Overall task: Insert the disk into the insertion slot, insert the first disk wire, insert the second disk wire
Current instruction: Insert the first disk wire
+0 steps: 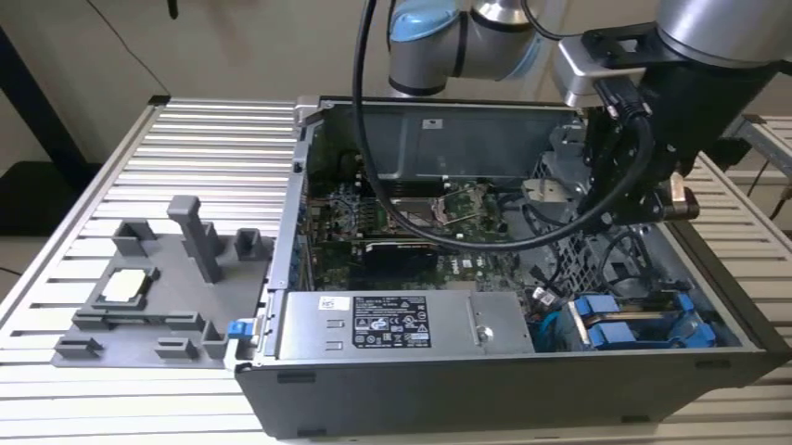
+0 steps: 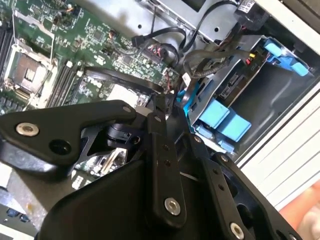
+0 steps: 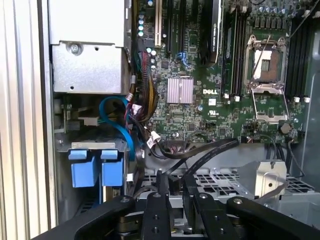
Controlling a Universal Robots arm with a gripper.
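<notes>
Gripper (image 3: 173, 184): about level with the case's open top, over the perforated cage (image 3: 225, 179). Tips were almost together but not yet closed on a black wire (image 3: 210, 149).
Wire: ran from the board (image 3: 200, 75) side into the tips. A hold near its end would give control of the plug, my read.
Disk (image 3: 96, 172): blue carrier tabs sat in the slot (image 3: 65, 145), so it looked seated. Drive body itself was hidden.
Slot: near corner of the case at the exterior view's right, beside the PSU (image 1: 384, 324). Gripper was well apart from it, farther back.
Blue cable (image 3: 117, 120): looped just beside the tabs. Could not tell whether it was plugged in.
Arm (image 1: 711, 37): hung over the far right of the case, pointing down, as the case lay open side up.
Table (image 1: 185, 130): slatted aluminium, with the case flat on it. Grey jig (image 1: 161, 278) sat at the exterior view's left, apart from the case.
Room: plain pale wall (image 1: 248, 46) on the far side.
</notes>
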